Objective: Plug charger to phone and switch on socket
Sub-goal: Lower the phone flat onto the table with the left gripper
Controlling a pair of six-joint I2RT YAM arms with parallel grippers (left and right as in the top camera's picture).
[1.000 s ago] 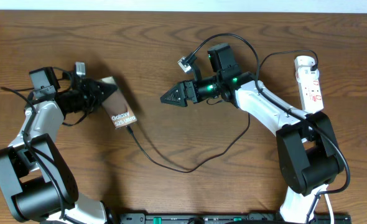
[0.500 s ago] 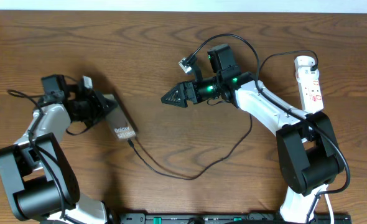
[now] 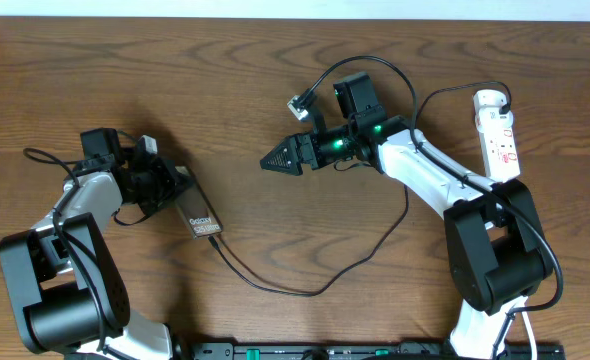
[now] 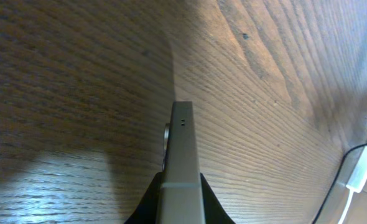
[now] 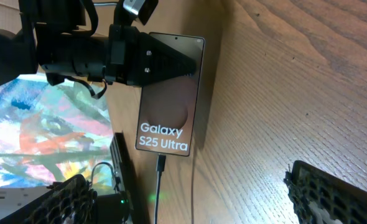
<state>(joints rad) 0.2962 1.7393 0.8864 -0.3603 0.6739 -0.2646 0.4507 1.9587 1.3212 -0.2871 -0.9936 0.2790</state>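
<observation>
Left jaws clamp the phone [image 3: 202, 219]; right jaws gape empty. Dragging the phone could tug the charger [image 5: 160, 165] out.

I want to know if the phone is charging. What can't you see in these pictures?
- Overhead: socket switches too small to read; right arm covers its lower end.
- Overhead: charger far end lost at that arm.
- Left wrist: phone shows only its edge, not its face.
</observation>
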